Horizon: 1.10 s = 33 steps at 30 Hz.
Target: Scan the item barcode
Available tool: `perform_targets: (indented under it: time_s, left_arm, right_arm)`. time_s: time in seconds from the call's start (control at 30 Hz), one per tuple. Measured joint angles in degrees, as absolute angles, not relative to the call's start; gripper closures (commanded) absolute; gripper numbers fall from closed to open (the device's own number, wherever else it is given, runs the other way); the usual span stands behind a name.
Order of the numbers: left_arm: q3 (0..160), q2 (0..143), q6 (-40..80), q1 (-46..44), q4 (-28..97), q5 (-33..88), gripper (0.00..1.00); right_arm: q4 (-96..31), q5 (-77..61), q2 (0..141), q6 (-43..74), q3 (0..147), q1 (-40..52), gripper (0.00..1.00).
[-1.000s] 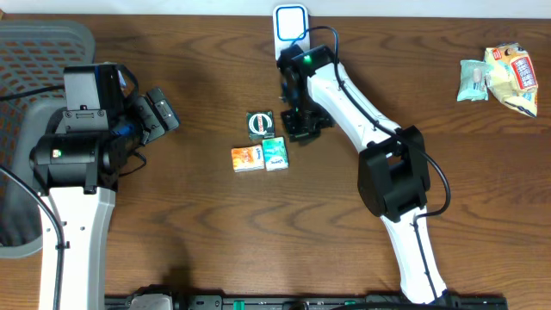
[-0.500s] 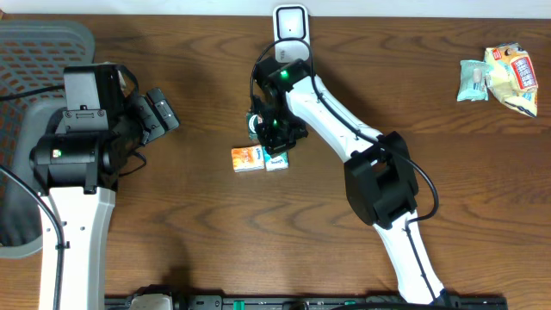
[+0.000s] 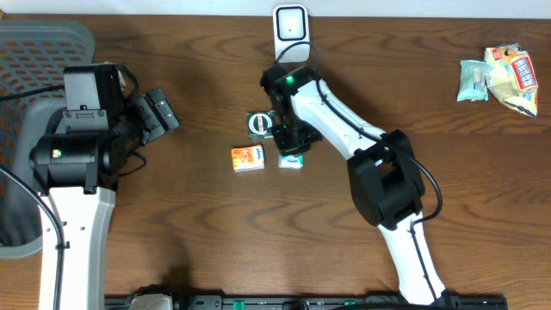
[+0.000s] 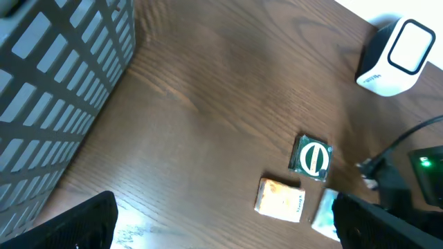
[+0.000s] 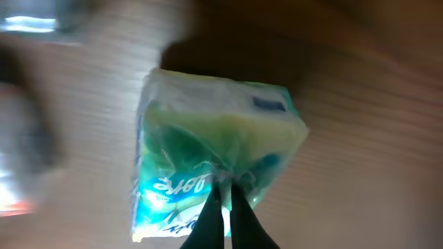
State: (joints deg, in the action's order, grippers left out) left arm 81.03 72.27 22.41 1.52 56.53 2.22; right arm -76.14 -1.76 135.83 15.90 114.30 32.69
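Both arms on my screen are built alike. The left arm (image 3: pixel 76 211) and the right arm (image 3: pixel 344 120) wear smooth white shells over their links, joined by chunky black joint housings. A small green light (image 3: pixel 58 153) glows on the left arm's black housing, and another green light (image 3: pixel 290 82) on the right arm's wrist. A thin black cable (image 3: pixel 26 194) runs beside the left arm, and another black cable (image 3: pixel 436 185) loops off the right elbow. The left gripper (image 3: pixel 160 112) has blunt matte-black fingers (image 4: pixel 76 225); the right gripper (image 5: pixel 223 220) ends in thin dark fingertips (image 5: pixel 212 223).
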Motion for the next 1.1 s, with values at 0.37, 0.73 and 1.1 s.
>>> perform_targets:
  time_s: [0.37, 0.73, 1.1]
  left_arm:
    - [81.03, 72.27, 22.41, 1.52, 56.53, 2.22, 0.02]
    - [81.03, 72.27, 22.41, 1.52, 56.53, 2.22, 0.02]
    - [81.03, 72.27, 22.41, 1.52, 56.53, 2.22, 0.02]
  right_arm:
    - [-83.44, 0.08, 135.85, 13.8, 122.02, 26.22, 0.92]
    - [-82.3, -2.92, 135.85, 12.38, 122.91, 31.24, 0.58]
    - [-75.9, 12.99, 135.85, 24.01, 115.83, 38.54, 0.6]
